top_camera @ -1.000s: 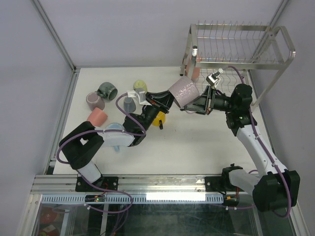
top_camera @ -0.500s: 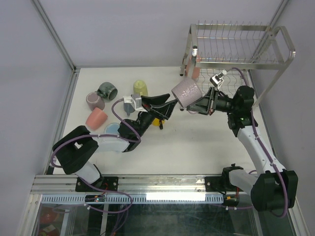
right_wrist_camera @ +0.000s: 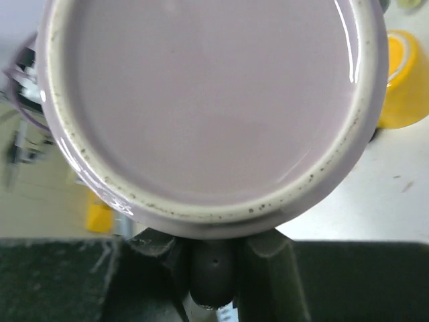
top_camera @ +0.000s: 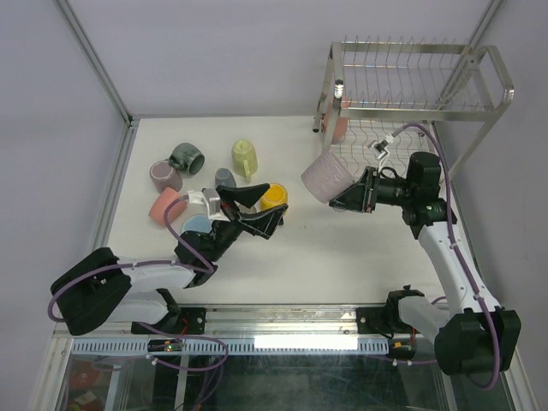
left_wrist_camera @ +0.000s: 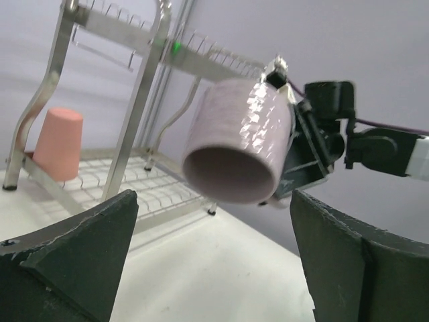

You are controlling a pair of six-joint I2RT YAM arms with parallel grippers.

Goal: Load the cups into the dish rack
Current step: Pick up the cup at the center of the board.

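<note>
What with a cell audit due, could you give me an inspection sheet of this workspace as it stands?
Surface: white table, no spills seen.
Job's things: mauve cup in the air on its side, near the dish rack; one salmon cup upside down on the rack's lower shelf; eight cups loose on the table's left side, from the dark green mug to the yellow cup.
Clutter: nothing seen.
Grippers: left gripper open, holding nothing; right gripper shut on the mauve cup.
Cables: purple cables run along both arms.
Surroundings: pale wall panels in metal framing.
</note>
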